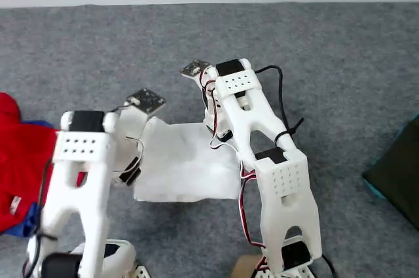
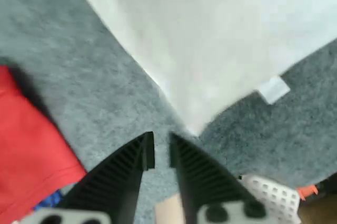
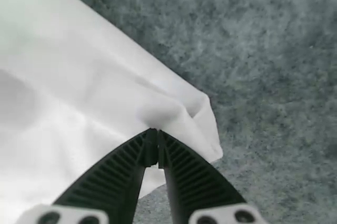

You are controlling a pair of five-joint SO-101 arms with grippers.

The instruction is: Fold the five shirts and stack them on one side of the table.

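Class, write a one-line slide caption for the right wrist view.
Right gripper pinching a bunched corner of the white shirt on the grey table.

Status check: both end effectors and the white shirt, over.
Right end effector shut on white shirt edge. Left end effector slightly open, just off its corner. Red shirt alongside, not obstructing.

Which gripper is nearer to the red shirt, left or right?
Left. The left gripper sits beside the red shirt, apart from it; the right gripper pinches the white shirt, farther from the red one.
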